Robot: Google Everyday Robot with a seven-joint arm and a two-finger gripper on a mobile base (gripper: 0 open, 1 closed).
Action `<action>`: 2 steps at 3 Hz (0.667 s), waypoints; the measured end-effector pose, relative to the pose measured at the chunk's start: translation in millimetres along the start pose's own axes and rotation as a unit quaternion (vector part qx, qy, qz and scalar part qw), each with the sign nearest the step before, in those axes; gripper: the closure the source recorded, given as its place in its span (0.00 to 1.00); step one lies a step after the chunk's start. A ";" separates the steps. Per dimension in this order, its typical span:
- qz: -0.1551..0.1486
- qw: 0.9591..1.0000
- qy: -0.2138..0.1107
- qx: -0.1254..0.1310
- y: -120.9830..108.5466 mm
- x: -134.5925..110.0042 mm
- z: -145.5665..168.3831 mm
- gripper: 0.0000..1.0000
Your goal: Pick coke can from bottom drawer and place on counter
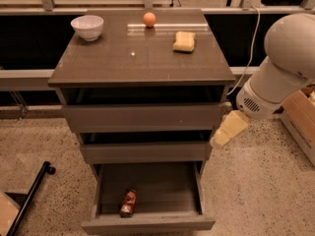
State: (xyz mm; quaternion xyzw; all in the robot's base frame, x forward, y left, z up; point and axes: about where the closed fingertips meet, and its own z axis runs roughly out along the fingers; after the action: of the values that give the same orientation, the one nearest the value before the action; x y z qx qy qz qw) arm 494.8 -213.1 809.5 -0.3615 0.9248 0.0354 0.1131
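The coke can [128, 203] lies on its side in the open bottom drawer [147, 225], left of the middle and close to the front panel. The counter [142, 63] tops the cabinet above the two shut upper drawers. My arm comes in from the right. My gripper [222, 136] is its cream-coloured end. It hangs beside the cabinet's right edge at the height of the middle drawer. It is above and to the right of the can and holds nothing that shows.
On the counter stand a white bowl [87, 27] at the back left, an orange fruit [149, 19] at the back middle and a yellow sponge [184, 41] to the right. A cardboard box [301, 122] stands on the floor at right. A black pole [29, 196] lies at the lower left.
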 end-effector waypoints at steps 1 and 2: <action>0.037 0.999 0.000 0.000 0.8 0.6 -0.1 0.00; 0.038 0.999 0.000 0.000 0.9 0.6 0.1 0.00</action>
State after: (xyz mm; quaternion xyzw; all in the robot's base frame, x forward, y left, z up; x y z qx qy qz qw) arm 493.8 -212.8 809.2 -0.3263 0.9378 0.0400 0.1118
